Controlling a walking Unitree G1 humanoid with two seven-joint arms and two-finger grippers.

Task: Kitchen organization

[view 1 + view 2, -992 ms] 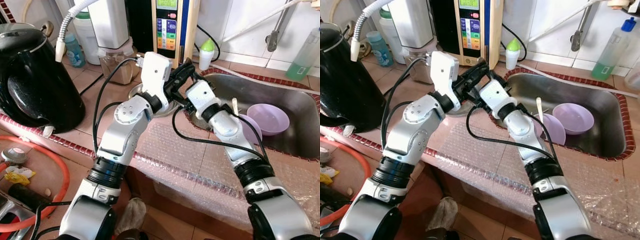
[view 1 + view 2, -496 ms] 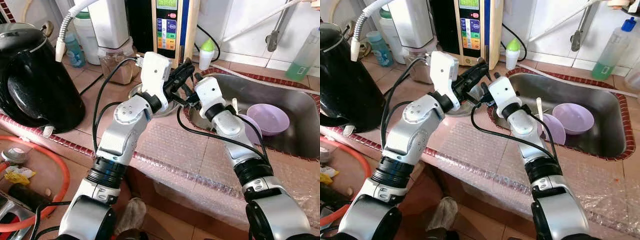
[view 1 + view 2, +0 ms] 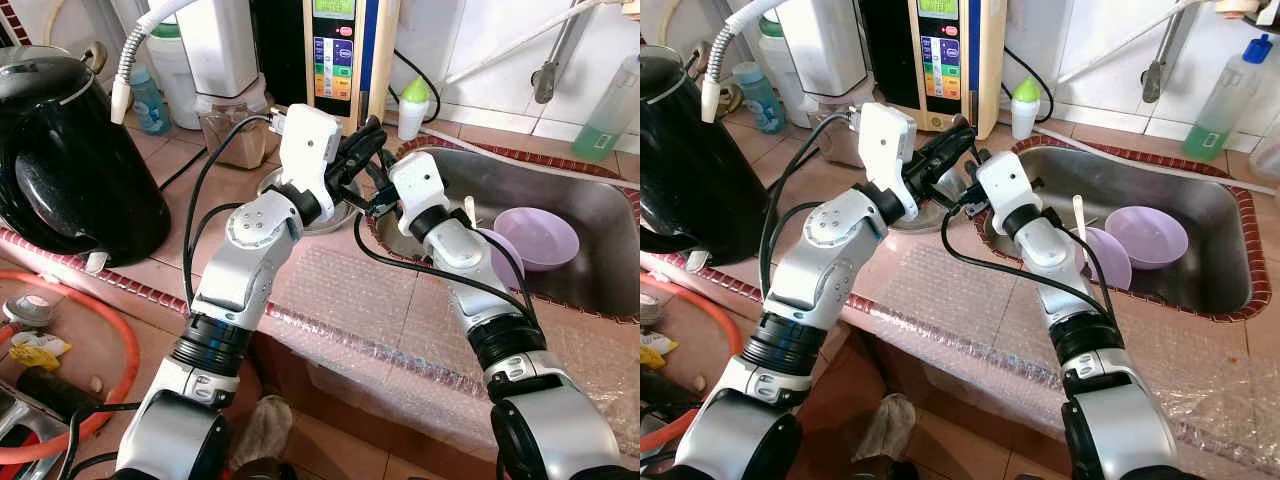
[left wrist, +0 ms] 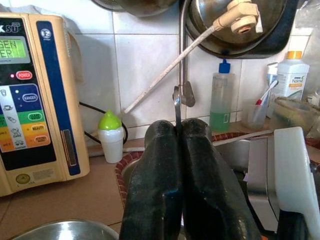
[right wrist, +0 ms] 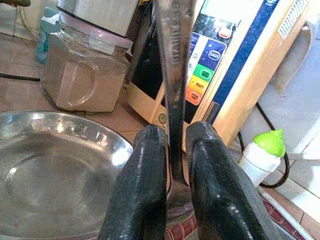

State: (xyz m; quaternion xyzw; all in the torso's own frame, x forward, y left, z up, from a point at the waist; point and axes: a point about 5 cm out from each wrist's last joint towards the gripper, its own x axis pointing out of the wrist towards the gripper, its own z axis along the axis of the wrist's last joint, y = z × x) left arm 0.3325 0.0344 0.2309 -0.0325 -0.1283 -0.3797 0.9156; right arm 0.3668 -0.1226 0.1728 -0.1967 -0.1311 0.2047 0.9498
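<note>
My two grippers meet above the left rim of the sink [image 3: 600, 275]. A thin metal spoon [image 5: 175, 75] is held between them. The left gripper [image 3: 366, 148] is shut on one end, whose narrow tip [image 4: 177, 107] pokes out past the black fingers. From the sink side the right gripper [image 3: 376, 178] grips the spoon's handle, fingers pressed on both sides, with the spoon's bowl low between them. Below both lies a round steel plate [image 5: 55, 165] on the tiled counter.
Two purple bowls [image 3: 537, 237] sit in the sink. A black kettle [image 3: 70, 160] stands at the left. A water machine [image 3: 335, 50], a jar [image 3: 232, 125] and a green-capped bottle [image 3: 413, 105] line the back. Bubble wrap [image 3: 380, 310] covers the counter's front.
My right gripper has only shifted and turned a little, beside the left gripper, and is on the spoon. The left arm has barely moved.
</note>
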